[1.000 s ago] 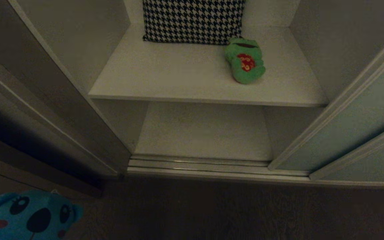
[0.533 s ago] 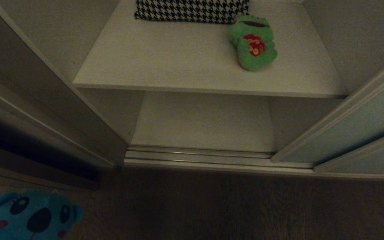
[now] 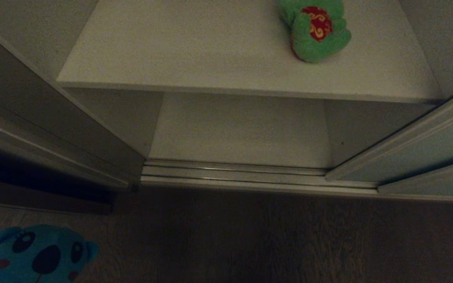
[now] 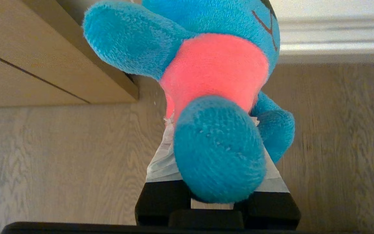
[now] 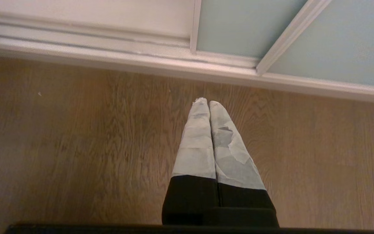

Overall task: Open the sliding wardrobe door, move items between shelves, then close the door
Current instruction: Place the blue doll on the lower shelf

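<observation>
Teal-blue bear (image 4: 213,81) is pinched by left tool (image 4: 218,195), right tool (image 5: 209,104) pressed together; door slid open, transfer underway; next, bear is to be set on lower shelf (image 3: 242,129).

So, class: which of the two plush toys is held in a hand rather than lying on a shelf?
The blue bear, clamped in the left hand; the green frog lies on the upper shelf.
</observation>
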